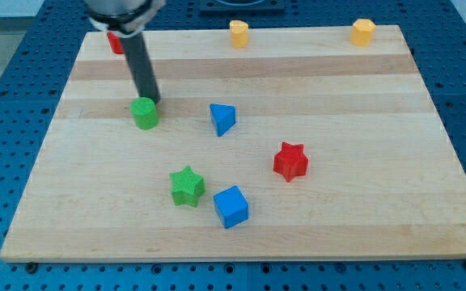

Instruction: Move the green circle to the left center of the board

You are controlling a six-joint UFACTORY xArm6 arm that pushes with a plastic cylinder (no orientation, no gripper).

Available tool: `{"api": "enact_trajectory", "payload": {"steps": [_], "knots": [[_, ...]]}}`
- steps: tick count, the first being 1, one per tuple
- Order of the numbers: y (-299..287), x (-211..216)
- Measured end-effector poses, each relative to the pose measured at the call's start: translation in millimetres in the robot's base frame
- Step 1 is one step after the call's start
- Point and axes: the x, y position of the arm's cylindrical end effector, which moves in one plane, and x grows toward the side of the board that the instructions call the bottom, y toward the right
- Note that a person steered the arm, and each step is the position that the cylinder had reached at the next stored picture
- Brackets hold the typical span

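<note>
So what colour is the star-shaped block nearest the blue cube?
Green: the green star block, seen in the camera view.

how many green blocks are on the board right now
2. The green circle sits at the view's left, just below my tip; the green star lies lower, near the centre. None appear hidden.

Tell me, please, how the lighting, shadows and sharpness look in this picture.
Camera view: even, soft light on the wooden board, no strong glare; the blocks, such as the red star and blue cube, cast only faint shadows and are sharp; my tip touches or nearly touches the upper right edge of the green circle; the arm's upper part at the view's top is slightly blurred.
</note>
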Motion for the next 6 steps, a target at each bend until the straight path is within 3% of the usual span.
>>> {"api": "enact_trajectory", "payload": {"steps": [1,2,4,5,6], "knots": [[13.2,32.8],[16.6,26.0],[72.5,71.1],[47.2,82.1],[5.6,59.9]]}}
